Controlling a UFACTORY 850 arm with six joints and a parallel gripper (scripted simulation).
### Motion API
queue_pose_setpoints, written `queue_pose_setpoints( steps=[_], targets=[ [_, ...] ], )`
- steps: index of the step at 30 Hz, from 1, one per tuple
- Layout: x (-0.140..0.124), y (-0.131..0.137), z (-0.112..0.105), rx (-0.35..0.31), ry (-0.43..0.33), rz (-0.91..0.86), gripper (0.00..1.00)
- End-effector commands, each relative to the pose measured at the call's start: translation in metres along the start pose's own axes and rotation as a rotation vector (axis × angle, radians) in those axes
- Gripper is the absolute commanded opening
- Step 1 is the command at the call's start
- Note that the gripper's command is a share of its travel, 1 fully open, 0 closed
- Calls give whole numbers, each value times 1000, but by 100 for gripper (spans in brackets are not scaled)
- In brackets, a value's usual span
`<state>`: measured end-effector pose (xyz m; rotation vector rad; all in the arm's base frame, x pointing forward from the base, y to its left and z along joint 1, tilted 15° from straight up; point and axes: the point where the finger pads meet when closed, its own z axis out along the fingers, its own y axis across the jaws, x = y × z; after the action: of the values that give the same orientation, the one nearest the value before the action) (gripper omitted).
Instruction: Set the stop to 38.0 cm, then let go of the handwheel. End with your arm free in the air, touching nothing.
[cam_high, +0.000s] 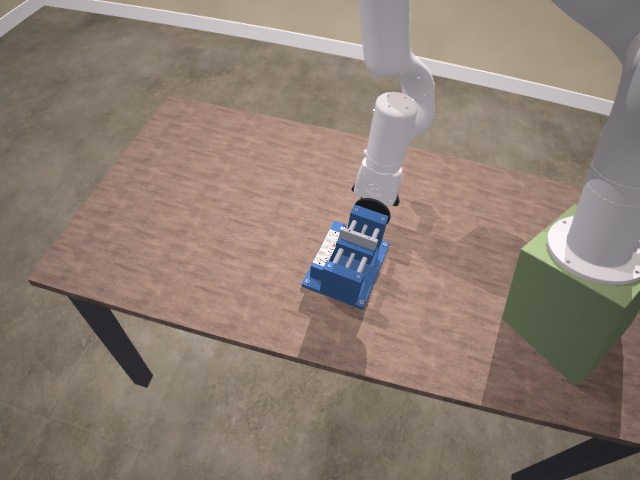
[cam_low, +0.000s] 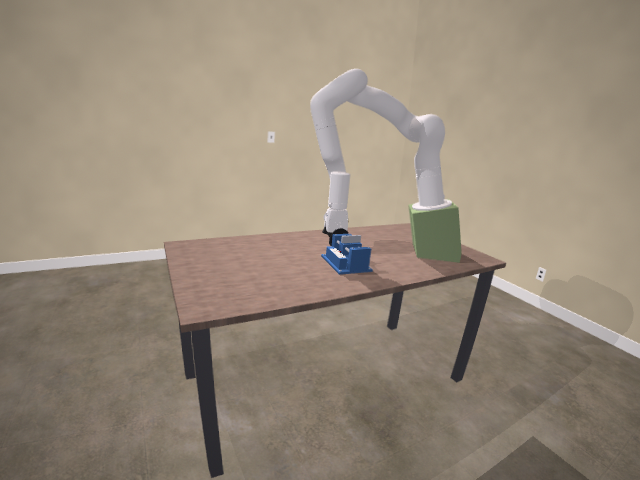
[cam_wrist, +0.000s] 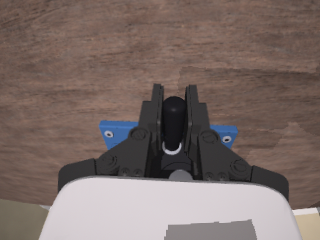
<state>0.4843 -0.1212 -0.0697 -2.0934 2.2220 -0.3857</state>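
The wooden surface (cam_low: 248, 279) is standing on dark legs in a plain beige room, and a green block (cam_low: 436, 232) is sitting at its right end with the white arm (cam_low: 336, 149) rising from it. The arm is arching up and over, then dropping straight down toward the middle of the surface.

There, a small blue fixture (cam_high: 345, 281) is resting flat on the wood, well apart from the green block. Three metal rods (cam_high: 349, 258) are running along its length between two blue end plates, and a grey bar, the stop (cam_high: 358, 238), is lying across them nearer the far plate than the near one. A white strip with markings (cam_high: 327, 249) is running along the fixture's left side.

The hand (cam_wrist: 175, 135) is coming down at the fixture's far end, where a black round handwheel (cam_high: 373, 204) is peeking out from behind the far plate. The hand is nearly closed, its two dark fingers pressing in on the black knob (cam_wrist: 174, 118) of the handwheel and gripping it from both sides.

Only the wrist view is showing that grip; from above, the white wrist is covering the fingers and most of the wheel. The top view, in turn, is showing the stop and the marked strip, which the wrist view is missing: there just a blue edge of the fixture shows behind the fingers. The numbers on the strip are too small to read.
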Motion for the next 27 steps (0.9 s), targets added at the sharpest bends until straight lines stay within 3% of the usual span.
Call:
queue_pose_setpoints(
  steps=[1,15,27],
  targets=[
    [0,-8,-2,-2,2,0,6],
    [0,-25,-26,-2,2,0,6],
    [0,-19,-51,-2,2,0,6]
  ],
)
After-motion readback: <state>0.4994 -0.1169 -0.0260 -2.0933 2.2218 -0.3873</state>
